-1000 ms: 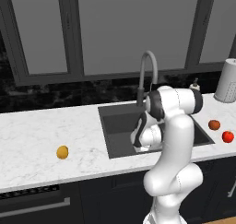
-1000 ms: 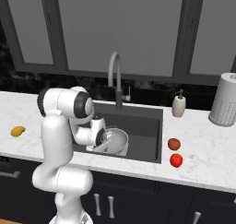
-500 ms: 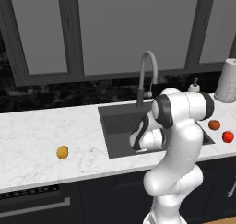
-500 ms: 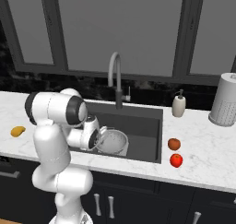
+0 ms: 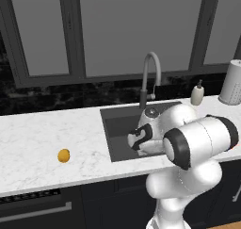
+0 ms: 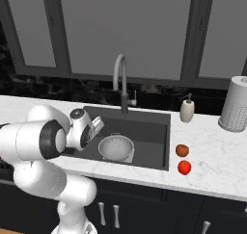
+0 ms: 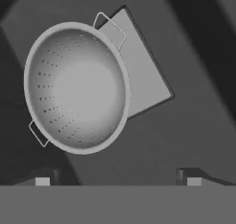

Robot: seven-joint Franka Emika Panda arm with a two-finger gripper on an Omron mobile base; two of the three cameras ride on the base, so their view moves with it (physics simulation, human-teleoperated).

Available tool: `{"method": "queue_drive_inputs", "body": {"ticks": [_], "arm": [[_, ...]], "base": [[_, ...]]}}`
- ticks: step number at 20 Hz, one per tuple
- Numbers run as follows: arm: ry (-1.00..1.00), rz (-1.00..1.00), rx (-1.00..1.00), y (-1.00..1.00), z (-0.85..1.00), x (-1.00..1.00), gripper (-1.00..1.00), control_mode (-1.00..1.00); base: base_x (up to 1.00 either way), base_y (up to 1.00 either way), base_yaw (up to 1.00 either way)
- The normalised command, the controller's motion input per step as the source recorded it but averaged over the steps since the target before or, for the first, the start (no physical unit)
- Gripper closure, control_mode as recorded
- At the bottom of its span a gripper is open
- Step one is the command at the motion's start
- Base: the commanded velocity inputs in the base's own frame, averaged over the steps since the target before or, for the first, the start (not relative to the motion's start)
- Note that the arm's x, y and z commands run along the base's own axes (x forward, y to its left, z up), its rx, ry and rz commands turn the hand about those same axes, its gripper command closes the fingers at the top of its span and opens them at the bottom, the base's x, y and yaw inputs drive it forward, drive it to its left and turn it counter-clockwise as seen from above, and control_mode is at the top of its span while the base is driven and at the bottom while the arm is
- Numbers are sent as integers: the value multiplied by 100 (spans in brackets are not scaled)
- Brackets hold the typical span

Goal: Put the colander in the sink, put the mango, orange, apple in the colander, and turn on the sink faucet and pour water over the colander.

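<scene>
The silver colander (image 6: 116, 148) sits upright in the dark sink (image 6: 149, 129), partly over the pale square patch (image 7: 140, 75) at its bottom. In the hand view the colander (image 7: 76, 87) lies empty below me. My gripper (image 6: 96, 124) hangs above the sink's left part, up and left of the colander, open with nothing between its fingertips (image 7: 191, 179). The orange (image 6: 182, 150) and the red apple (image 6: 184, 167) rest on the counter right of the sink. The mango (image 5: 63, 155) lies on the counter far to the left. The faucet (image 6: 120, 79) stands behind the basin with no water running.
A white soap bottle (image 6: 186, 110) stands at the sink's back right corner. A tall grey perforated cylinder (image 6: 235, 110) is at the far right of the counter. My arm's white elbow (image 5: 197, 138) bulks over the sink's front edge.
My gripper has opened and let go of the colander, which stays in the sink. The hand has drawn up and to the left, away from it.
</scene>
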Motion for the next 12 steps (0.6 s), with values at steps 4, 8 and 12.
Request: {"method": "queue_drive_inputs", "body": {"ticks": [4, 8, 12], "arm": [[1, 0, 0, 43, 100, 0, -100, -100], [9, 1, 0, 16, 100, 0, -100, -100], [20, 11, 0, 9, 100, 0, -100, -100]], "base": [[0, 0, 0], [0, 0, 0], [0, 0, 0]]}}
